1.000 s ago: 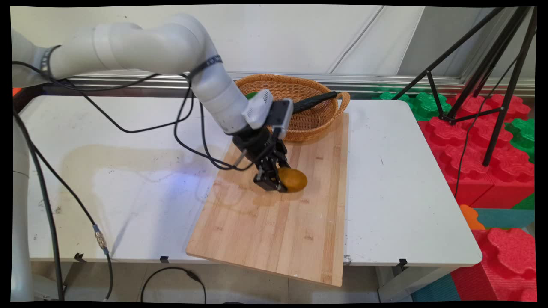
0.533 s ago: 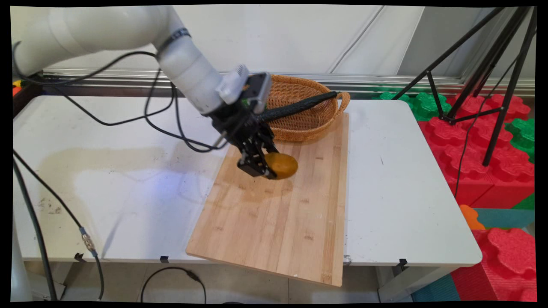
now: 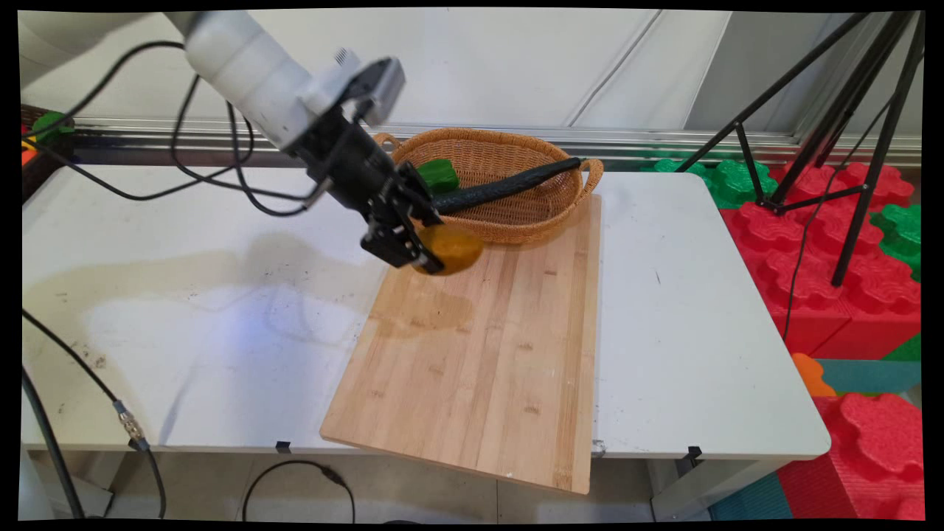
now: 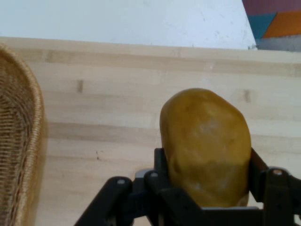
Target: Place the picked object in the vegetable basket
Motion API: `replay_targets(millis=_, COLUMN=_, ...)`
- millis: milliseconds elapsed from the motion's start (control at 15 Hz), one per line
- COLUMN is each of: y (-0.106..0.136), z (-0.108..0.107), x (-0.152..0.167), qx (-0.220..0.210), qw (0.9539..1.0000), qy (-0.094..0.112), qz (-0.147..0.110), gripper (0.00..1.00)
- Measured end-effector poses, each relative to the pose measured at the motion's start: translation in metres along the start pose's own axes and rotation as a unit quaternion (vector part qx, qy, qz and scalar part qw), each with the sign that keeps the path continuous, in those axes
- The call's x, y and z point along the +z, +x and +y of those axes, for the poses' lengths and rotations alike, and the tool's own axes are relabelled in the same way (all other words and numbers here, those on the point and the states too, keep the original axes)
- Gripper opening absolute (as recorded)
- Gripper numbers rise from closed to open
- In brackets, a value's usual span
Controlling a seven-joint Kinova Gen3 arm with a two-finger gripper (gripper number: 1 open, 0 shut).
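- Black two-finger gripper (image 3: 426,249), jaws clamped on rounded yellow-brown potato (image 3: 450,248), raised above pale wooden cutting board (image 3: 479,354).
- Woven wicker basket (image 3: 516,214) just beyond.

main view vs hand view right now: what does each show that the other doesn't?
Main view only: the white arm, the green item and long dark item in the basket, the tripod, and the red and green foam blocks.
Hand view only: a close look at the fingers pressed against both sides of the potato.
Both: the gripper shut on the potato above the cutting board, with the basket beside it and the white table.
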Motion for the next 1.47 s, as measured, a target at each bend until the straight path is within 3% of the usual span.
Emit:
replay_targets(millis=333, y=-0.003, z=-0.007, x=-0.037, qx=-0.028, qw=0.9991, qy=0.015, qz=0.028, gripper=0.00)
replay_targets(millis=733, y=0.000, z=-0.032, x=-0.056, qx=-0.081, qw=0.9930, qy=0.060, qz=0.061, gripper=0.00)
replay_targets(millis=1133, y=-0.003, z=-0.076, x=-0.041, qx=-0.146, qw=0.9782, qy=0.130, qz=0.070, gripper=0.00)
replay_targets(millis=1467, y=-0.007, z=-0.106, x=-0.001, qx=-0.183, qw=0.9694, qy=0.156, qz=0.051, gripper=0.00)
